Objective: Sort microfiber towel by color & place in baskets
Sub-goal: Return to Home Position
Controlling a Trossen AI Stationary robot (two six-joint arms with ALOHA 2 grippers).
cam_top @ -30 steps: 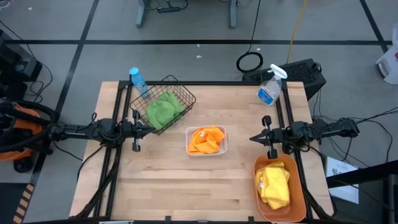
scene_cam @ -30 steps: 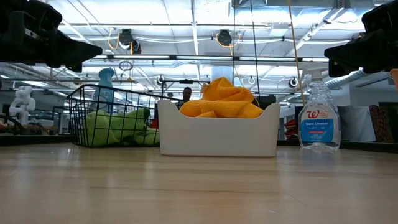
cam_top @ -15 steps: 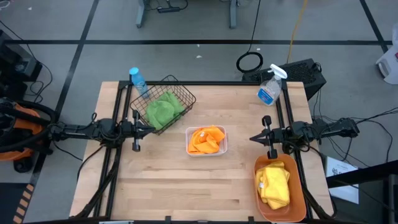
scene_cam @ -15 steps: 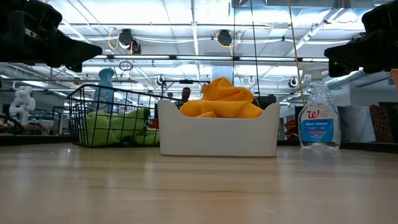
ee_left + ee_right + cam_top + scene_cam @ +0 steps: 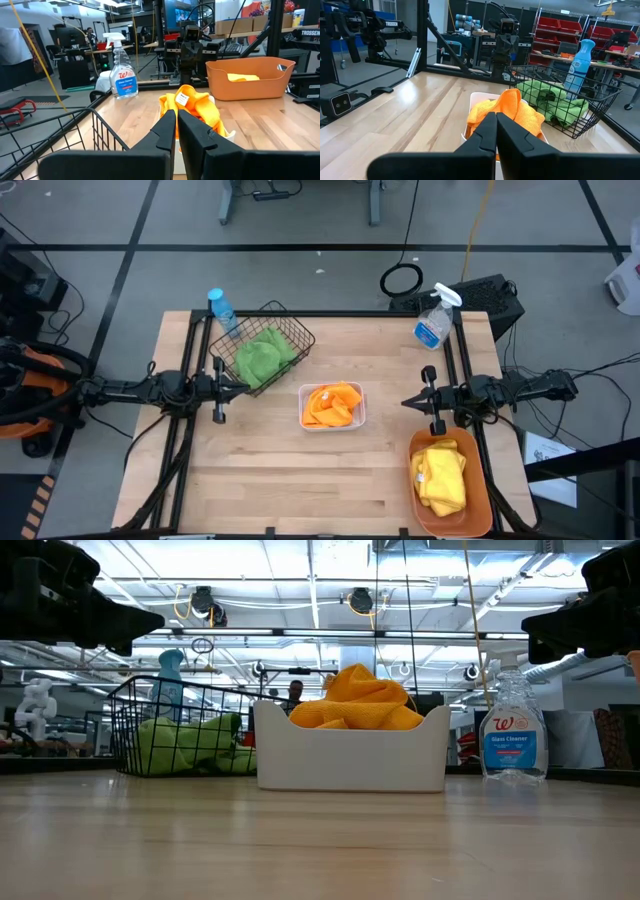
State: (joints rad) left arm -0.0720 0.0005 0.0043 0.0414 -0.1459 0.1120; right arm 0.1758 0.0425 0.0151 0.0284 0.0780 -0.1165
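Note:
Green towels (image 5: 260, 356) lie bunched in the black wire mesh basket (image 5: 289, 328) at the table's far left. Orange towels (image 5: 332, 404) fill the small white tray (image 5: 304, 418) at the middle. Yellow towels (image 5: 443, 475) lie in the orange oval tub (image 5: 478, 496) at the near right corner. My left gripper (image 5: 243, 388) hovers shut at the left, beside the wire basket, pointing right. My right gripper (image 5: 406, 402) hovers shut at the right, just beyond the tub, pointing left. Both stand above the table, touching nothing.
A clear spray bottle (image 5: 433, 321) with a blue label stands at the far right corner. A blue bottle (image 5: 222, 311) stands at the far left, behind the wire basket. Bare wood (image 5: 280, 480) spans the near left and middle of the table.

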